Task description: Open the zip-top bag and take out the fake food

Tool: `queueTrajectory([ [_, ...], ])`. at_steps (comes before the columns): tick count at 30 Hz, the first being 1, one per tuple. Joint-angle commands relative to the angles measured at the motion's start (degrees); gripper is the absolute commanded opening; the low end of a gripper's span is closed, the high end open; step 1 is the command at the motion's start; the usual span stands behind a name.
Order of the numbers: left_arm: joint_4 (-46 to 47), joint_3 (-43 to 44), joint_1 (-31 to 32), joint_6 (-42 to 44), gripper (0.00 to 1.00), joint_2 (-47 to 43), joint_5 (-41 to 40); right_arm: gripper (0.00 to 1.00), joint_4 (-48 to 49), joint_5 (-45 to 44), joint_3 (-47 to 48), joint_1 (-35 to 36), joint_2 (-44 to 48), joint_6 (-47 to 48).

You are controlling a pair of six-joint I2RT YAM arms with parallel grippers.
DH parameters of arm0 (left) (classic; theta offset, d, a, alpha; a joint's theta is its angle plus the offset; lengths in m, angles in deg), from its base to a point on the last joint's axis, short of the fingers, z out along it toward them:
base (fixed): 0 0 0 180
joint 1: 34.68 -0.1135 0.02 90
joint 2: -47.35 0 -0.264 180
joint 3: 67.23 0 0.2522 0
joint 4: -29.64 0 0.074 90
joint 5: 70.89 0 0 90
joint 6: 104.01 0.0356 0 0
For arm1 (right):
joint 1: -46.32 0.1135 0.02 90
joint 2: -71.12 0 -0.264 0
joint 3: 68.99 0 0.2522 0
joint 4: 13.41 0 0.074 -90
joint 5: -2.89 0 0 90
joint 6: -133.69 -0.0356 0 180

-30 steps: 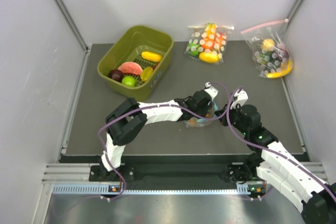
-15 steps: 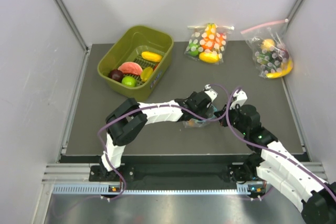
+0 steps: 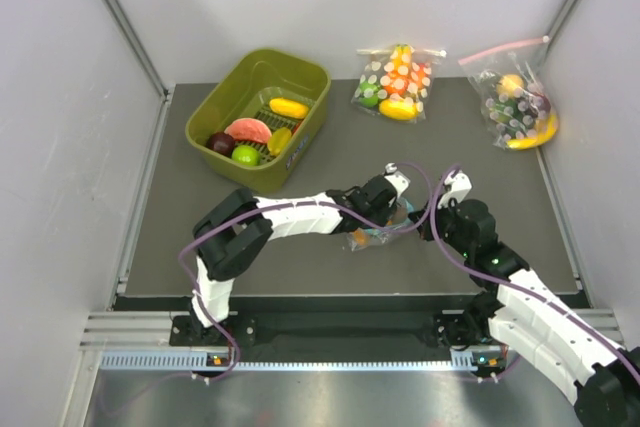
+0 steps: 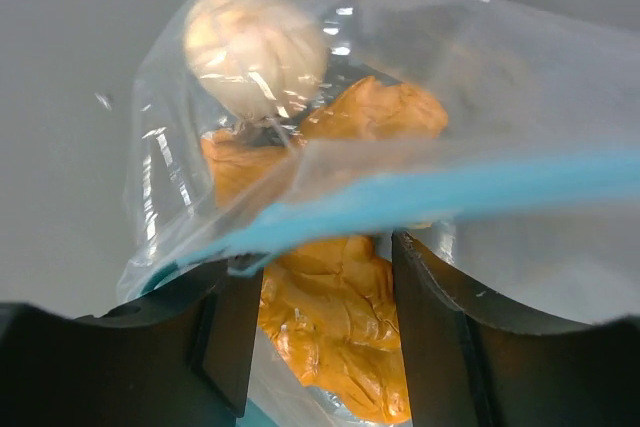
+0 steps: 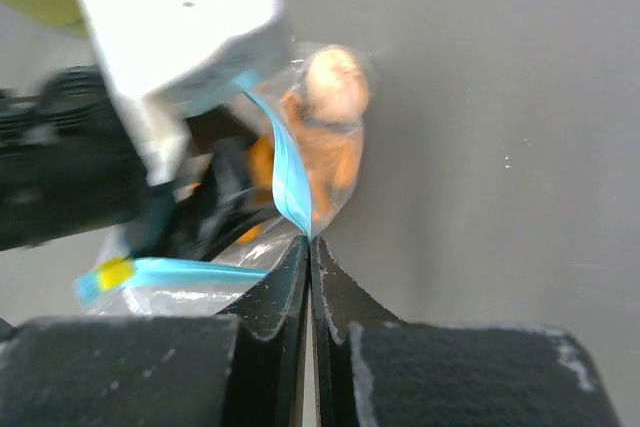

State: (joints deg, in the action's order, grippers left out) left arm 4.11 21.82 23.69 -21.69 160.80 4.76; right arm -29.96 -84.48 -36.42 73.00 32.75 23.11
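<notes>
The small clear zip-top bag (image 3: pixel 368 237) with a light-blue zip strip (image 4: pixel 420 197) lies on the dark mat between my two grippers. My left gripper (image 3: pixel 385 215) reaches into its mouth. In the left wrist view the gripper (image 4: pixel 330 322) has its jaws closed on an orange piece of fake food (image 4: pixel 335 307). More orange pieces and a pale round piece (image 4: pixel 255 47) lie deeper in the bag. No green fruit shows in the bag. My right gripper (image 5: pixel 310 242) is shut on the corner of the zip strip (image 5: pixel 285 172), at the bag's right side (image 3: pixel 425 219).
An olive bin (image 3: pixel 312 125) with toy fruit stands at the back left. Two dotted bags with pink strips lie at the back, one in the middle (image 3: pixel 395 82) and one at the right (image 3: pixel 520 102). Grey walls enclose the mat.
My left gripper has drawn back a little to the left and nearer, and the bag has shifted with it. The right gripper has stayed in place, still pinching the strip.
</notes>
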Motion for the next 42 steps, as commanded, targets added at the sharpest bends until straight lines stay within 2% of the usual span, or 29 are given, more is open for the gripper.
queueTrajectory([
  [1,3.7,-3.0,0.0,-1.6,0.27,-8.1,7.0,0.0,3.4,-1.8,1.1,0.4,-1.1,0.9],
  [13,10.3,-6.7,-1.1,-4.1,0.25,-16.0,16.6,0.0,5.9,-2.4,0.4,0.4,-4.2,1.1],
  [18,11.2,-8.9,-2.7,-5.1,0.25,-16.8,20.6,0.0,3.5,-7.6,1.4,0.4,-4.4,1.2],
  [25,21.3,-15.5,-5.9,-7.8,0.25,-19.6,28.9,0.0,3.9,-8.8,1.6,0.3,-7.6,1.2],
  [28,21.7,-15.7,-6.5,-8.1,0.25,-19.4,30.3,0.0,4.7,-7.6,1.3,0.3,-7.7,1.1],
  [32,20.7,-14.2,-6.6,-7.6,0.31,-16.6,32.7,0.0,4.5,-6.8,1.2,0.4,-6.9,1.4],
  [36,13.5,-10.5,-6.3,-8.3,0.4,-12.8,32.3,0.0,3.3,-6.6,1.3,0.4,-5.1,1.5],
  [42,11.9,-9.7,-5.0,-9.6,0.52,-9.9,31.6,0.0,5.1,-4.2,0.4,0.6,-0.5,1.2],
])
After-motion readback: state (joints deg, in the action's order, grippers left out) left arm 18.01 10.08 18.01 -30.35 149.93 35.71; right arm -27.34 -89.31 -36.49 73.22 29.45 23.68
